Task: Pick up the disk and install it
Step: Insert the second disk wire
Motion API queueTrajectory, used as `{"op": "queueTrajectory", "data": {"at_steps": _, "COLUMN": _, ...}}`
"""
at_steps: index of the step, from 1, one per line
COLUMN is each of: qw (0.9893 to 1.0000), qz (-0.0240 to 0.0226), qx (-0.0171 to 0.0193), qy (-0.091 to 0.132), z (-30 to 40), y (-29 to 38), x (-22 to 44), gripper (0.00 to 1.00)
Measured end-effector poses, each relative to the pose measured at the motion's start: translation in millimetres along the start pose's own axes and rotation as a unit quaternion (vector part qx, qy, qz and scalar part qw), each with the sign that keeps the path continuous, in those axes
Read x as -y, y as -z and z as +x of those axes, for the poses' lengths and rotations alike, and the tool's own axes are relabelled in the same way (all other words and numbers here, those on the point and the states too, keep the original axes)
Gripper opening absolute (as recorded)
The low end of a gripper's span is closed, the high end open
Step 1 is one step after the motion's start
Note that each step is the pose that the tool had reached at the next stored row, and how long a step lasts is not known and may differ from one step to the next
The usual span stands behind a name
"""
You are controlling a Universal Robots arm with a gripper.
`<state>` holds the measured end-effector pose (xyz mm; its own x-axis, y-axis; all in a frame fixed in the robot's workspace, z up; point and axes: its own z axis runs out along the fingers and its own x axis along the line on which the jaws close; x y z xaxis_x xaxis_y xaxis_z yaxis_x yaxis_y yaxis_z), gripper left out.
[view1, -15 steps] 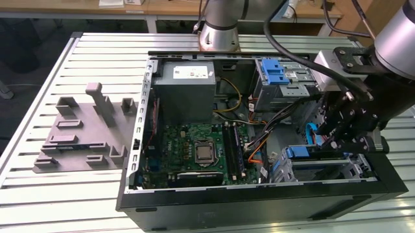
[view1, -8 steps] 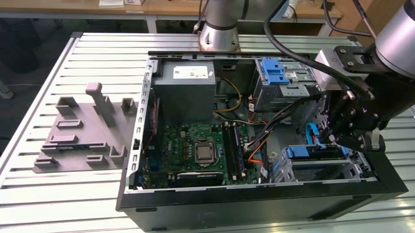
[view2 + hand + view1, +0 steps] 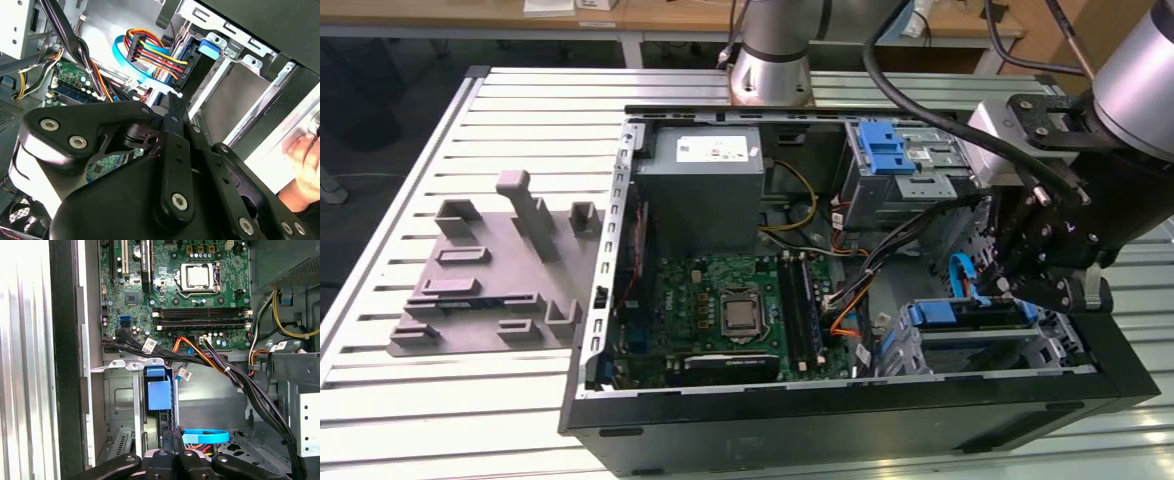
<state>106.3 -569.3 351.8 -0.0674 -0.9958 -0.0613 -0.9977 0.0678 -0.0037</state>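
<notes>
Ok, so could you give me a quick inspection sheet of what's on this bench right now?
Surface: slatted metal table, carrying an open computer case.
Job's things: the disk appears slotted into the case's lower drive bay, its blue bracket end showing.
Clutter: grey moulded fixture on the table at the exterior view's left, with a thin dark stick in its long slot.
Grippers: the gripper hangs inside the case right at the disk's bay.
Cables: light blue flat cable and a red, yellow and orange wire bundle run close by the gripper.
Surroundings: a person's hand rests near the case's edge; desks behind the table.
</notes>
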Motion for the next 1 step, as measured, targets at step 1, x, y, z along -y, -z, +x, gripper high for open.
{"op": "queueTrajectory", "data": {"at_steps": 1, "qw": 1.0000, "qz": 0.0000, "qx": 0.0000, "qy": 0.000, "z": 0.0, "y": 0.0, "x": 0.0, "gripper": 0.11}}
